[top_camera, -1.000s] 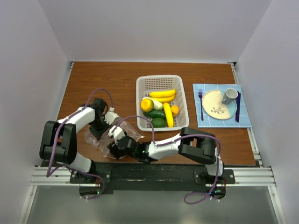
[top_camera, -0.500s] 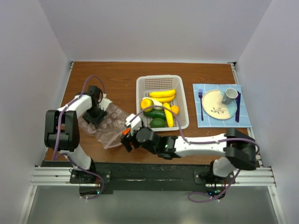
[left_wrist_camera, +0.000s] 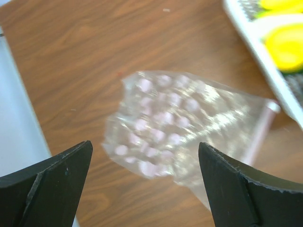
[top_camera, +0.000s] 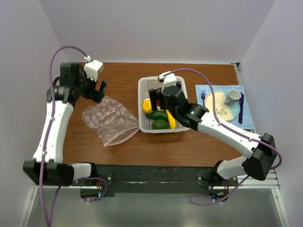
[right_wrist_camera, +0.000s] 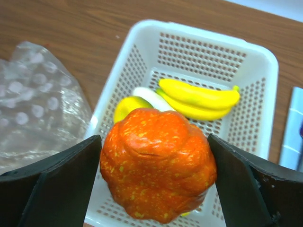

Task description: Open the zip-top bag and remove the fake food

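Observation:
The zip-top bag (top_camera: 110, 120) lies flat and slack on the wooden table, its pink zip strip (top_camera: 125, 137) toward the basket; it also shows below my left wrist as the bag (left_wrist_camera: 184, 118). My left gripper (top_camera: 97, 90) hovers open above the bag's far-left corner, with nothing between the jaws of the left gripper (left_wrist_camera: 145, 143). My right gripper (right_wrist_camera: 155, 161) is letting go of the orange-red tomato (right_wrist_camera: 151, 165) above the white basket (right_wrist_camera: 213, 33). In the basket lie bananas (right_wrist_camera: 199, 97), a lemon (right_wrist_camera: 130, 106), a white oval (right_wrist_camera: 149, 94), a cucumber (top_camera: 156, 115) and a green round piece (top_camera: 161, 124).
A cream plate (top_camera: 218, 108) with a grey mug (top_camera: 233, 97) sits on a blue mat at the right, with a fork (top_camera: 204, 101) and a knife (top_camera: 241, 109) beside it. White walls close in the table on three sides.
My left gripper opened, let go of the bag and rose to the back left. My right arm carried the tomato from the bag to above the basket. The bag shifted slightly back.

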You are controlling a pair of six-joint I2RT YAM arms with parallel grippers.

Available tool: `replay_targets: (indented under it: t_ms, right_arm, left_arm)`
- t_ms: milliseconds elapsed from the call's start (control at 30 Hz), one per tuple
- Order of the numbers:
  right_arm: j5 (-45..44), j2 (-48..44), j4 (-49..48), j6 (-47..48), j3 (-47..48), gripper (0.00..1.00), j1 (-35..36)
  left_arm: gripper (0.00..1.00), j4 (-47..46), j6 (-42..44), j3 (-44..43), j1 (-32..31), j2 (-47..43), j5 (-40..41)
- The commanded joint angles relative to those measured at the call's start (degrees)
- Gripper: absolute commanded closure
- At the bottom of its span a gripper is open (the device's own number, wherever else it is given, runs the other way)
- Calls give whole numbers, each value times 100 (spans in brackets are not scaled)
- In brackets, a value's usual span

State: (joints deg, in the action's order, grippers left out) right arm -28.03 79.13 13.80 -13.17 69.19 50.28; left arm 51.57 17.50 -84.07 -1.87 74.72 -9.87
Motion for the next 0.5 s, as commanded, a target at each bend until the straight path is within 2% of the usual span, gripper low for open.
replay_targets:
  t_ms: [0,33,200,367,467]
  right_arm:
    - [-343,-99,940,-45,104,1,8]
    - [-352,-152,957,-80,78,1,17]
    - [-334,-521,1036,-98,16,1,17]
    - [-598,-460,1711,-282,314,1,8]
    - [-765,-565,2098,-502,218,1,17]
  left_arm:
    - [0,-356,-36,1329,37,-1148,-947]
    - [0,-463,-1,1724,37,-1335,-921]
    - [0,-981,184,2351,29,-2312,-1070]
    - [0,-1193,44,2343,37,-2471,-1262]
    - [0,-1333,-394,2395,37,-2453,-1220]
